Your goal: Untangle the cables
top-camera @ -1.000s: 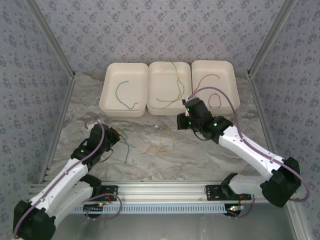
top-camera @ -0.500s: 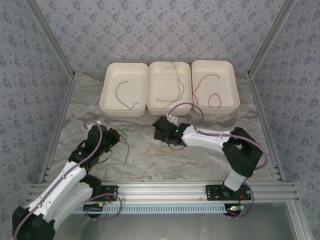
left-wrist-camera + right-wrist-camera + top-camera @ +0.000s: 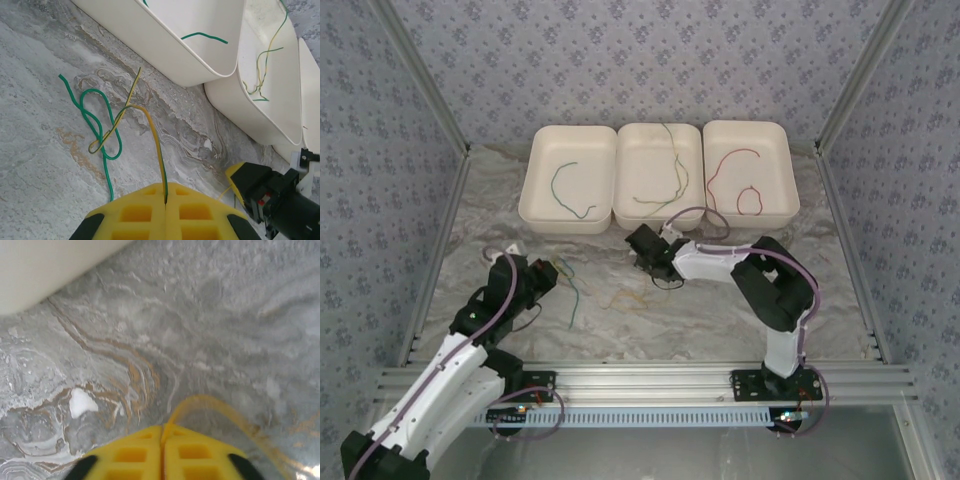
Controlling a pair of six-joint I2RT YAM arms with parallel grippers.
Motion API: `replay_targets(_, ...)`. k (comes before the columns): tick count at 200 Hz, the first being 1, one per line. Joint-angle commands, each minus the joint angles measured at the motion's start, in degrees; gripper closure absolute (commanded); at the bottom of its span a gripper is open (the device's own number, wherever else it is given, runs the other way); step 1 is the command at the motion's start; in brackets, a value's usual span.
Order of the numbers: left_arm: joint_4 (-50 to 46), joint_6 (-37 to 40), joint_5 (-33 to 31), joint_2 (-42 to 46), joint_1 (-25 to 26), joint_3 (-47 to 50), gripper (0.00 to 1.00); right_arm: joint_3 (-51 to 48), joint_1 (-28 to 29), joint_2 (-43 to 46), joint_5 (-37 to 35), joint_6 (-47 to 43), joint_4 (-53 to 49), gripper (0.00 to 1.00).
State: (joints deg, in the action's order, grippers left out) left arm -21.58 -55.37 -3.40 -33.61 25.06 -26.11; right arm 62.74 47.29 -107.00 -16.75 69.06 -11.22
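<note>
Done: sorted wires lying in three trays (green, yellow, red).
Remaining: green wire knotted with yellow wire on tabletop.
Left end effector: clamped on yellow wire.
Right end effector: clamped on orange wire.

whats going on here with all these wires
Two robot arms are untangling thin cables on a marble table. The left gripper is shut on a yellow-green wire tangled with a green wire. The right gripper is shut on an orange-yellow wire. Three white trays behind hold other wires, sorted by colour.
</note>
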Motion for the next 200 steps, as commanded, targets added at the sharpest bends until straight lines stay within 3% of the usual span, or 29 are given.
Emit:
replay_targets(1, -3.59, -0.12, 0.1, 3.03, -0.54, 0.97, 1.0, 0.55, -1.59, 1.37, -2.64, -1.66, 1.11, 1.0)
replay_targets(57, -7.52, 0.11, -0.15, 6.75, -2.64, 3.44, 1.0, -1.94, -1.69, 25.35, -17.85, -13.39, -6.88, 1.0)
replay_targets(104, -4.88, -0.45, 1.18, 6.15, -3.53, 5.78, 1.0, -1.44, -9.59, 40.69, -13.91, -19.63, -7.42, 1.0)
replay_targets(147, -2.79, -0.01, 2.23, 3.32, -3.61, 6.05, 1.0, 5.06, -12.51, 42.84, -11.76, -27.08, -8.81, 1.0)
replay_targets(200, -3.29, 1.05, 1.56, 2.18, -3.61, 6.42, 1.0, 13.91, -18.37, 43.51, -7.91, -30.12, -8.8, 1.0)
